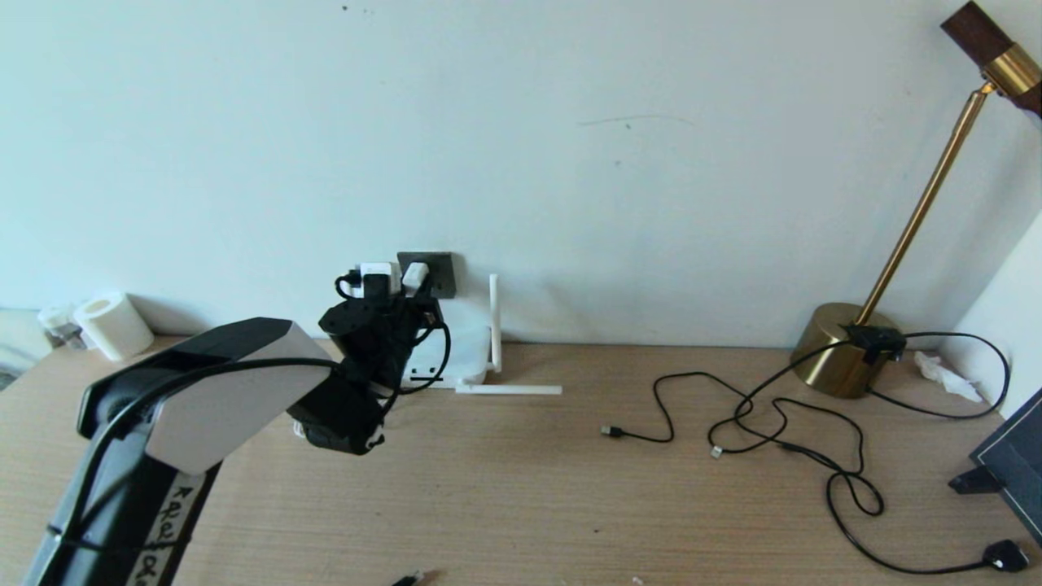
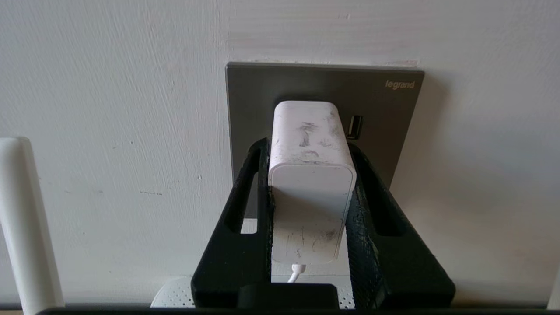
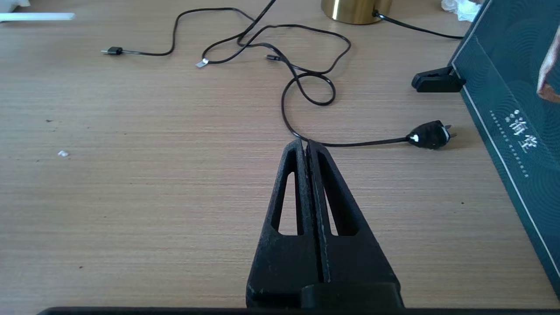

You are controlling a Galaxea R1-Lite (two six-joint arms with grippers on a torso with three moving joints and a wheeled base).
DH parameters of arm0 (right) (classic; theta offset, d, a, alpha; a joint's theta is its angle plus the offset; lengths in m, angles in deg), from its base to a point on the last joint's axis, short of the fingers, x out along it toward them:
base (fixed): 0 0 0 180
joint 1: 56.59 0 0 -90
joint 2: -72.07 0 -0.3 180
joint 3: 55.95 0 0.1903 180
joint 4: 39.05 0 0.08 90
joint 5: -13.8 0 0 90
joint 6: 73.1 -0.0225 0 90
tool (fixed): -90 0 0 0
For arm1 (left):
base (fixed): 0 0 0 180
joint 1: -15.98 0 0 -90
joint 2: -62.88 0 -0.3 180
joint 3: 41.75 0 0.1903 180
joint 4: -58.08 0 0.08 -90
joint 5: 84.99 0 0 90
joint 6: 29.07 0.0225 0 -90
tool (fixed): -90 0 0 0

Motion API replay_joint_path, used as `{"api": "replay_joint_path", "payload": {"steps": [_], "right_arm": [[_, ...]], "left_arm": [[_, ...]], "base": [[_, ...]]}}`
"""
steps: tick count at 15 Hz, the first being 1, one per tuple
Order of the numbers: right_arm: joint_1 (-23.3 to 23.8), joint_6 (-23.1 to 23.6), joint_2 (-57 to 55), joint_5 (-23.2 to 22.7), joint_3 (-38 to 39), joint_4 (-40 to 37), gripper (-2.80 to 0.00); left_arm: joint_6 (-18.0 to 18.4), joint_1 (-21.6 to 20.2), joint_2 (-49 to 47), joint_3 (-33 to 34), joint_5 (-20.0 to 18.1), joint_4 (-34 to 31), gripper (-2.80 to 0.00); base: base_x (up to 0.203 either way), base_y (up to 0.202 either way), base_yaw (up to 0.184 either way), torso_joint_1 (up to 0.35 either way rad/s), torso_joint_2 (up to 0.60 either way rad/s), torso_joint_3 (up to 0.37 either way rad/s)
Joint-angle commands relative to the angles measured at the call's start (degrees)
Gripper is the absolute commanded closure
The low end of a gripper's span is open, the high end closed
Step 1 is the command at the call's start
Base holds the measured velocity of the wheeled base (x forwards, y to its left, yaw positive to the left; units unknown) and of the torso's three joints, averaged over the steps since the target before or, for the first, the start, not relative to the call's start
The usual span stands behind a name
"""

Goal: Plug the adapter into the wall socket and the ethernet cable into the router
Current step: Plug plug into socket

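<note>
The white cube-shaped adapter (image 2: 311,175) has its front end against the dark grey wall socket (image 2: 323,83), with its thin white cord (image 2: 296,272) trailing back. My left gripper (image 2: 307,144) is shut on the adapter's two sides. In the head view it reaches to the socket (image 1: 435,273) with the adapter (image 1: 415,277), above the white router (image 1: 466,354). One router antenna (image 1: 494,321) stands up and another (image 1: 509,390) lies flat. A dark connector tip (image 1: 409,579) at the table's front edge may be the ethernet cable. My right gripper (image 3: 305,143) hangs shut and empty over the table.
Thin black cables (image 1: 773,423) loop across the right of the table to a black plug (image 1: 1007,556). A brass lamp (image 1: 847,358) stands at the back right beside a dark box (image 1: 1013,456). A paper roll (image 1: 114,325) sits at the back left.
</note>
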Motion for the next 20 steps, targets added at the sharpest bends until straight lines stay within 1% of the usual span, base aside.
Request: {"api": "replay_joint_path", "payload": {"steps": [1, 20], "right_arm": [[-0.01, -0.07, 0.0, -0.04, -0.02, 0.0, 0.0], [-0.01, -0.02, 0.0, -0.04, -0.02, -0.07, 0.0]], "left_arm": [[0.04, 0.01, -1.22, -0.26, 0.15, 0.4, 0.0], [0.04, -0.35, -2.39, -3.9, 0.24, -0.87, 0.0]], "base": [[0.0, 0.0, 0.0, 0.0, 0.0, 0.0], [0.0, 0.0, 0.0, 0.0, 0.0, 0.0]]}}
